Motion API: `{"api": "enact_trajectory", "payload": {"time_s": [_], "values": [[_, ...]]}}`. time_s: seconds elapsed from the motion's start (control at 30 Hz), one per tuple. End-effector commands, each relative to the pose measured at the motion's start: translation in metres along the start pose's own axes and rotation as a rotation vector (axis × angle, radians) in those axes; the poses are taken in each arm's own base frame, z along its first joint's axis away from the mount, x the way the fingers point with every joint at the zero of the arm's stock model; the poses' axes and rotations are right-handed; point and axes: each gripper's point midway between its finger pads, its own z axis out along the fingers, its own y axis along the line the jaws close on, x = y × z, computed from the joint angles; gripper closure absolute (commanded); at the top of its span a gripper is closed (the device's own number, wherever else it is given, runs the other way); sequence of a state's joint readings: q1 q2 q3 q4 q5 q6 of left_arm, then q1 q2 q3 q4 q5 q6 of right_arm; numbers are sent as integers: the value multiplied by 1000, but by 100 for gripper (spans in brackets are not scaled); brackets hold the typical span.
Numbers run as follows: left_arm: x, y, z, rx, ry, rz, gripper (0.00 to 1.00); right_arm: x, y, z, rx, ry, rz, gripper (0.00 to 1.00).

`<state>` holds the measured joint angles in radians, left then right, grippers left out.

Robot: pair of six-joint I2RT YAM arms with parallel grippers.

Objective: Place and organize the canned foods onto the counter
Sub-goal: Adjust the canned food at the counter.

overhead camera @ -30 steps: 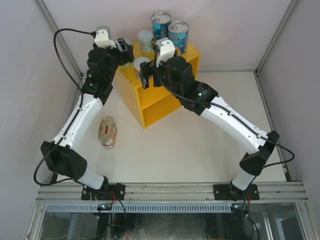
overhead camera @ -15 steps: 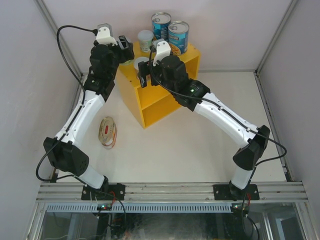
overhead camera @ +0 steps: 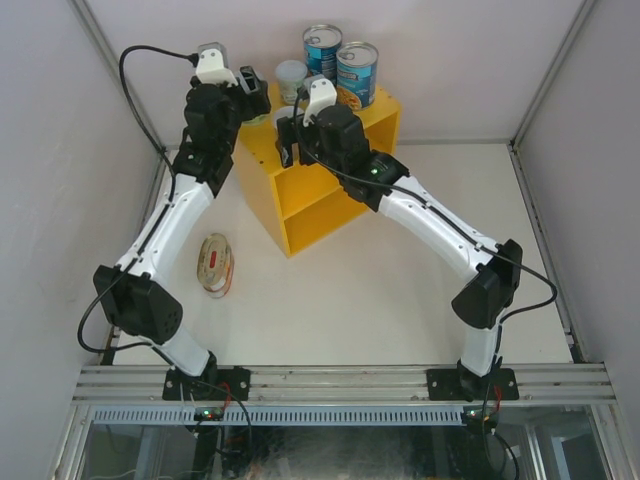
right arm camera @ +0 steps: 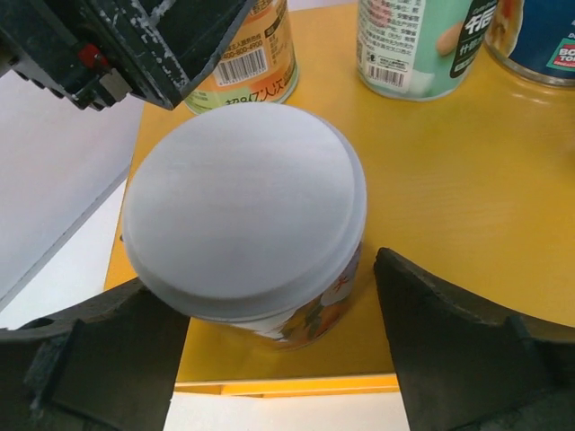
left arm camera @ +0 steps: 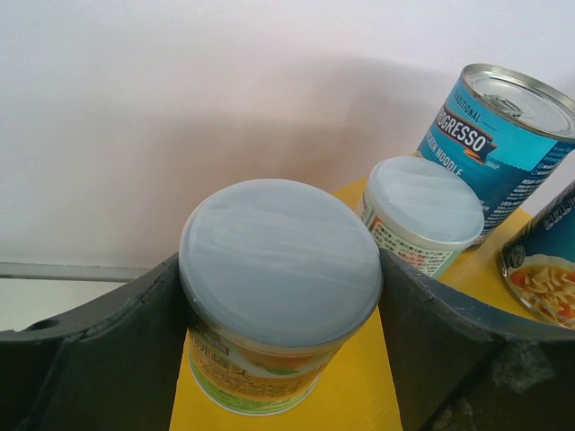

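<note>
The yellow counter (overhead camera: pixel 258 158) bears two tall blue cans (overhead camera: pixel 322 48) (overhead camera: pixel 357 72) and a small pale-lidded can (overhead camera: pixel 290 76) at its back. My left gripper (overhead camera: pixel 253 97) is shut on a second small can (left arm camera: pixel 280 256) with an orange-green label, which stands on the counter top at its back left; both fingers touch the lid. My right gripper (overhead camera: pixel 290 140) is open and straddles a third small can (right arm camera: pixel 243 206) at the counter's front left edge, with a gap at the right finger (right arm camera: pixel 467 341). Two flat oval tins (overhead camera: pixel 215 265) lie stacked on the table.
The counter's open inner shelf (overhead camera: pixel 320 205) faces the front right. White walls enclose the table on the left, back and right. In the right wrist view the left gripper's fingers (right arm camera: pixel 135 45) sit close beside the right gripper's can.
My right gripper has slid a little toward the back over the counter's front left corner, its elbow swinging left. My left gripper has edged slightly back with its can.
</note>
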<state>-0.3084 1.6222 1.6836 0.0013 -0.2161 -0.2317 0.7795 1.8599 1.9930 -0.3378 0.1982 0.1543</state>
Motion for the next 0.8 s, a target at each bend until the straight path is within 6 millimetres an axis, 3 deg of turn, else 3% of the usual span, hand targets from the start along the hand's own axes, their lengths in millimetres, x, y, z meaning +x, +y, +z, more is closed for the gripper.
{"api": "enact_trajectory", "payload": {"time_s": [0.0,0.1,0.43,0.77], "values": [[78,17,5,-68,226,30,31,-39,-13,-2,16,-104,41,26],[79,16,8,-68,225,28,31,-41,-25,0,39,-111,47,34],[84,20,16,-93,231,34,30,-45,-56,3,81,-113,64,34],[90,23,11,-106,250,39,31,-44,-58,14,65,-103,63,34]]}}
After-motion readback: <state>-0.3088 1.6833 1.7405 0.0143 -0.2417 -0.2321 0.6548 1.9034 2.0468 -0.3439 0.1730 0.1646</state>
